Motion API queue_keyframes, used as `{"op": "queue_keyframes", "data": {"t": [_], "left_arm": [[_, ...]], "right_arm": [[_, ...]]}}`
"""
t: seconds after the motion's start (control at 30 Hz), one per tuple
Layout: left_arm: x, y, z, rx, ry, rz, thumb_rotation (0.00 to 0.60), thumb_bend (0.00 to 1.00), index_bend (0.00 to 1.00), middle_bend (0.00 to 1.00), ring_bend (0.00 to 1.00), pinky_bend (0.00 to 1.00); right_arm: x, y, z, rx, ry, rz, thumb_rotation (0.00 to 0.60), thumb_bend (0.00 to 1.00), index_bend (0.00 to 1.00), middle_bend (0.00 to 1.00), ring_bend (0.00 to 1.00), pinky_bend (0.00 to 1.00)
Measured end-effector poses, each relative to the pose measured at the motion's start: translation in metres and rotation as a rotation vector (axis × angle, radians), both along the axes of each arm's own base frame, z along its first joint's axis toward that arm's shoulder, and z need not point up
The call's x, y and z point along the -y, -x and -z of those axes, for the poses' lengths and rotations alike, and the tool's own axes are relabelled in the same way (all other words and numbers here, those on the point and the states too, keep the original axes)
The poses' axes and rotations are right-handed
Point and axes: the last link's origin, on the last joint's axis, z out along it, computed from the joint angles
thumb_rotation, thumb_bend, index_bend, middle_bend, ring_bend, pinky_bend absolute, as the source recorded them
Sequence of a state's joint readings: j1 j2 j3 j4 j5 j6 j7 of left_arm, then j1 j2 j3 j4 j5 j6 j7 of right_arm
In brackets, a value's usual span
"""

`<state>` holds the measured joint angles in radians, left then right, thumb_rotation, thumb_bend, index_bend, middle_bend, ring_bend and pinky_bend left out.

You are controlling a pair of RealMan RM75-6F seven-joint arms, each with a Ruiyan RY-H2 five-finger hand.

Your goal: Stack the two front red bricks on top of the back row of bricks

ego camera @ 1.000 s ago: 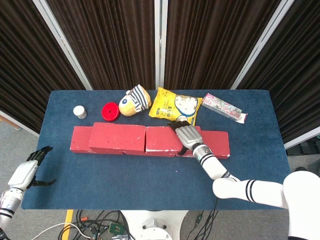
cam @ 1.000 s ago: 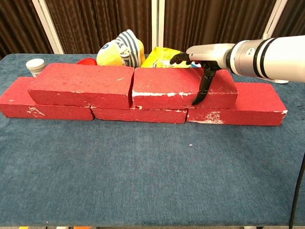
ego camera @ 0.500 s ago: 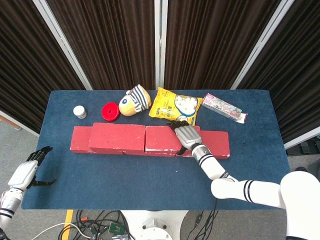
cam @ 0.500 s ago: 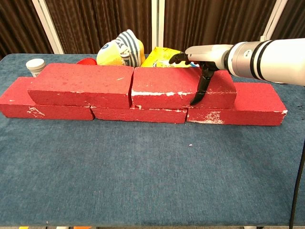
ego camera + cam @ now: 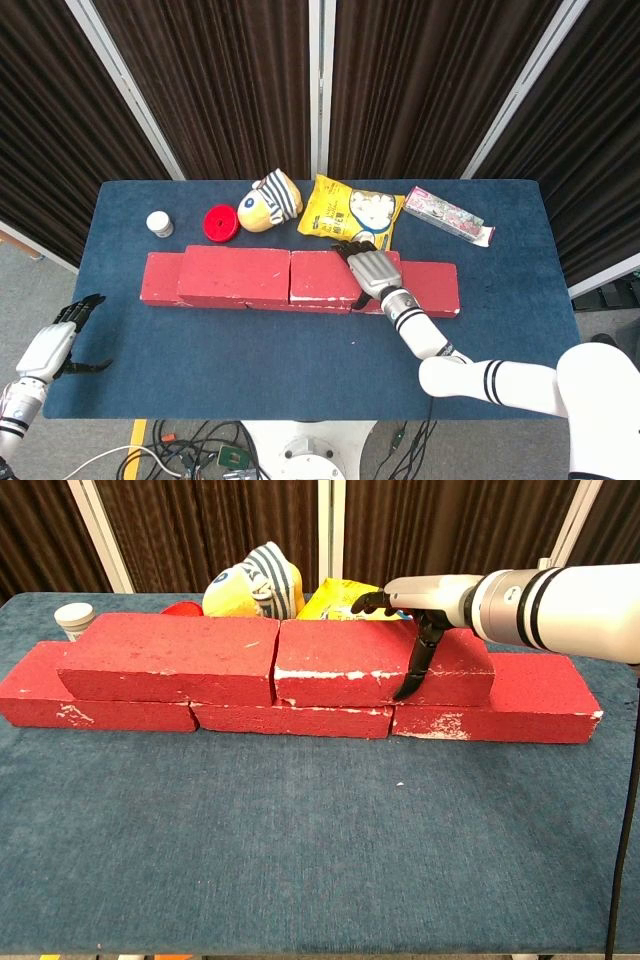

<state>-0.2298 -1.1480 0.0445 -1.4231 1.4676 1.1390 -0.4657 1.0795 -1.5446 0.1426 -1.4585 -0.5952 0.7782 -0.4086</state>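
**Head view: two red bricks up on the back row, right hand over one**

Head view showed the blue table (image 5: 300, 350) first, broad and covered in cloth. Across its middle ran the back row of bricks (image 5: 500, 705), laid end to end. On top of that row sat the two upper bricks, touching end to end — the left upper brick (image 5: 165, 658) and the right upper brick (image 5: 345, 660), each bridging a joint below.

The right hand (image 5: 372, 270) lay over the right upper brick near its right end, palm above the top face, the thumb (image 5: 415, 665) hanging down in front of the front face and the other fingers held out toward the back — open, not gripping the brick.

The left hand (image 5: 50, 348) hung off the table's near left corner, fingers spread and holding nothing.

Behind the bricks lay a yellow snack bag (image 5: 350, 212), a striped plush toy (image 5: 268, 200), a pink packet (image 5: 448, 215), a red lid (image 5: 219, 223) and a small white jar (image 5: 159, 224).
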Motion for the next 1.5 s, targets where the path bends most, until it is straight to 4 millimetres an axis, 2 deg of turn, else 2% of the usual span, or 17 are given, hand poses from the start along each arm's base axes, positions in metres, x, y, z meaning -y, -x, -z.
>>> {"op": "queue_keyframes", "data": {"t": [0.47,0.8,1.1,1.3,1.5], "left_arm": [[0.001,0.001,0.000,0.001,0.001,0.000,0.600,0.13,0.00,0.00,0.00,0.00],[-0.009,-0.005,-0.003,-0.005,-0.018,0.024,0.600,0.13,0.00,0.00,0.00,0.00],[-0.041,-0.011,-0.012,-0.049,-0.064,0.044,0.600,0.13,0.00,0.00,0.00,0.00],[-0.077,-0.013,-0.010,-0.077,-0.092,0.037,0.600,0.15,0.00,0.00,0.00,0.00],[-0.112,-0.021,0.003,-0.110,-0.102,0.055,0.600,0.15,0.00,0.00,0.00,0.00]], "right_arm": [[-0.001,-0.002,0.002,0.019,-0.006,0.003,0.600,0.01,0.00,0.00,0.00,0.00],[-0.009,-0.005,-0.018,0.051,0.011,-0.013,0.600,0.00,0.00,0.00,0.00,0.00],[-0.016,0.003,-0.060,0.048,0.078,-0.035,0.600,0.00,0.00,0.00,0.00,0.00],[-0.011,0.029,-0.095,-0.016,0.179,-0.011,0.600,0.01,0.00,0.00,0.00,0.00],[-0.003,0.050,-0.099,-0.055,0.204,0.032,0.600,0.01,0.00,0.00,0.00,0.00]]}}
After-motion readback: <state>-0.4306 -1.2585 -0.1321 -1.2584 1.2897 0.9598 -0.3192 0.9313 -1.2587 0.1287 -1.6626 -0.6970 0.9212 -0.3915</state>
